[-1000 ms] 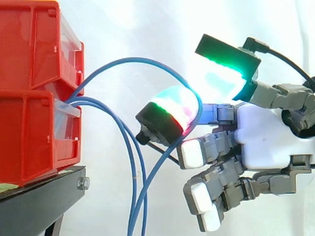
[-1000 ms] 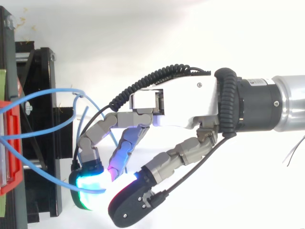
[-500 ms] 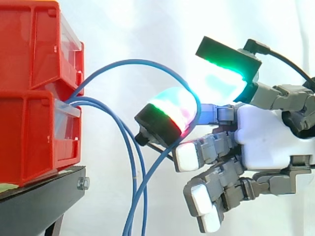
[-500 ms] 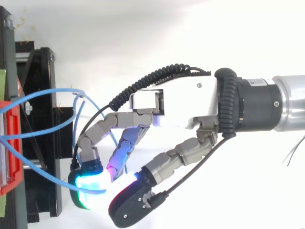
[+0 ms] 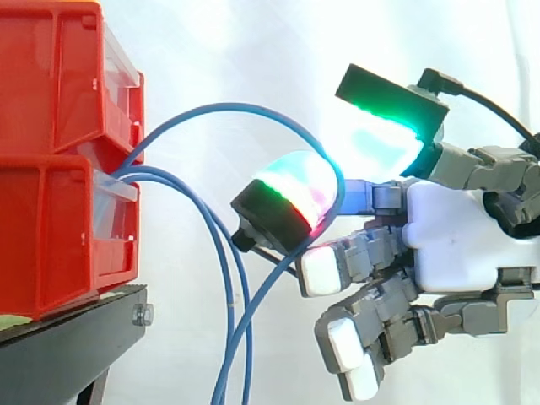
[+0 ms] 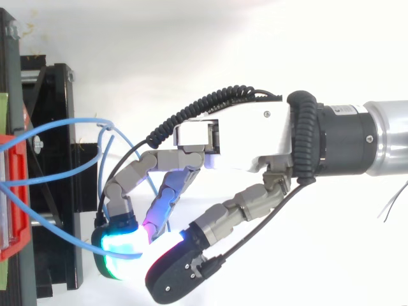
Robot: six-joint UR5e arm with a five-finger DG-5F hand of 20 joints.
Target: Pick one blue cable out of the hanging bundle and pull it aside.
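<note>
Several thin blue cables come out of the red bins and hang down in front of the black stand. One blue cable arcs high to the right, away from the other hanging cables. It runs in between a glowing green-red fingertip and the thumb of my hand, then drops down-left. In the top view the same cable crosses over the cyan fingertip and ends between the two glowing tips, pinched against the thumb. The hand is shut on this cable, and its lower fingers are curled beside it.
The red bins are stacked at the left edge on the black stand. A white curtain lies behind everything. The arm comes in from the right, with free room above and below the hand.
Almost nothing differs. The lower fingers and the held cable's hanging run have crept slightly left.
</note>
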